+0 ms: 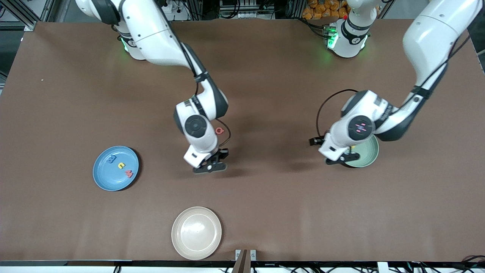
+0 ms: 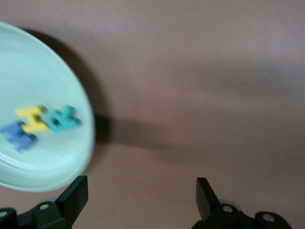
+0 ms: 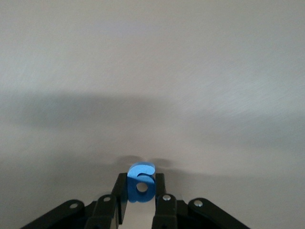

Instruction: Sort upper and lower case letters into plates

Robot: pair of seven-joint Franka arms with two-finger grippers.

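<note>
The blue plate [image 1: 116,168] lies toward the right arm's end of the table and holds three small letters: a blue one [image 1: 111,159], a yellow one [image 1: 121,165] and a red one [image 1: 129,174]. It sits well apart from both grippers.

The right gripper [image 1: 210,165] hangs low over bare table [image 1: 265,76] near the middle. Its jaws are closed on a small blue letter [image 3: 141,183], which stands upright between the fingertips [image 3: 122,191] with its rounded top sticking out past them. A red letter [image 1: 219,131] lies on the table just beside this arm's wrist. A cream plate [image 1: 196,232] lies nearer to the front camera than this gripper, with nothing on it.

The left gripper [image 1: 343,158] is over the rim of the pale green plate [image 1: 369,155], toward the left arm's end. Its jaws stand wide open with nothing between them. In that plate, off to one side of the open fingers [image 2: 75,193], lie a blue letter [image 2: 18,135], a yellow letter [image 2: 32,119] and a teal letter [image 2: 63,119], close together and touching.
</note>
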